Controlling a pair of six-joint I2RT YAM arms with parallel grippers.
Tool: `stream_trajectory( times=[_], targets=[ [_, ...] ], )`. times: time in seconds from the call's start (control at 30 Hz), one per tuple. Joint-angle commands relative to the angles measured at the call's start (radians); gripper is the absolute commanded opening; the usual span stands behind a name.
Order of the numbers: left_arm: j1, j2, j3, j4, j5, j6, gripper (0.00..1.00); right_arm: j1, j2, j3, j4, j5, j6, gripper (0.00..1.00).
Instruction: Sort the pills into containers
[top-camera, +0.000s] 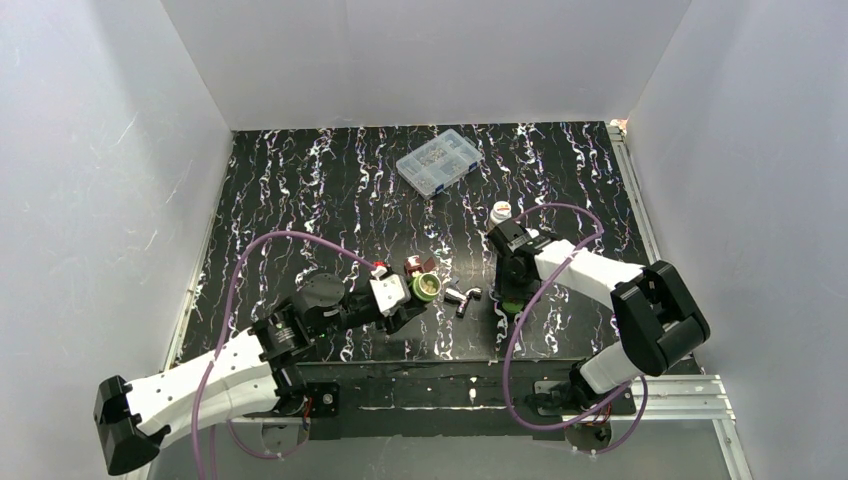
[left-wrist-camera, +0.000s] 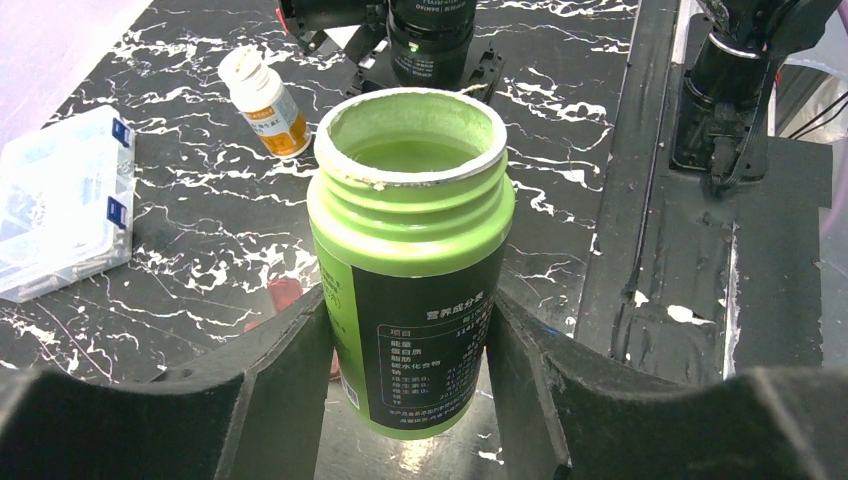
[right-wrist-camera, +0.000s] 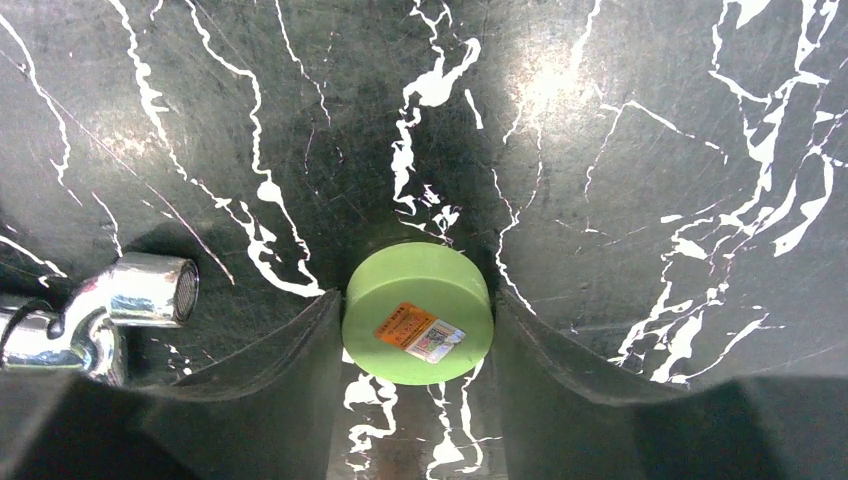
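— Where was the green bottle (left-wrist-camera: 415, 290)?
— Uncapped and upright, clenched between the left fingers (left-wrist-camera: 280, 380).
— And its green cap (right-wrist-camera: 417, 312)?
— Flat on the tabletop (right-wrist-camera: 600, 150), grasped by the right fingers (right-wrist-camera: 290, 370); the white bottle (left-wrist-camera: 262, 100) stood well apart

worktop (top-camera: 300, 190): black, with white marble-like veining, white walls on three sides. lying on it:
- clear compartment box (top-camera: 438, 160), far middle.
- white bottle (top-camera: 500, 211), white cap, upright, right of centre.
- green cap (right-wrist-camera: 418, 312), flat, sticker up, towards the near edge.
- chrome fitting (right-wrist-camera: 130, 295), near the cap.
- small red item (top-camera: 413, 265), kind unclear.
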Motion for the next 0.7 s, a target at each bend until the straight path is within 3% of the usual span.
stream_trajectory(
  times=[0.0, 0.07, 0.23, 0.4, 0.67],
  targets=[
    [-0.001, 0.007, 0.007, 0.046, 0.015, -0.008, 0.00, 0.003, -0.034, -0.025, -0.001, 0.005, 0.011, 0.49],
    [-0.001, 0.015, 0.009, 0.051, 0.018, -0.012, 0.00, 0.003, -0.045, -0.026, -0.009, -0.004, 0.010, 0.45],
    [-0.001, 0.035, 0.017, 0.050, 0.030, -0.020, 0.00, 0.003, -0.132, 0.056, -0.120, -0.031, -0.005, 0.27],
    [0.000, 0.063, 0.035, 0.036, 0.049, -0.020, 0.00, 0.003, -0.273, 0.262, -0.243, -0.187, -0.082, 0.26],
    [0.019, 0.126, 0.082, 0.039, 0.163, -0.077, 0.00, 0.064, -0.425, 0.487, -0.274, -0.465, -0.244, 0.26]
  ],
)
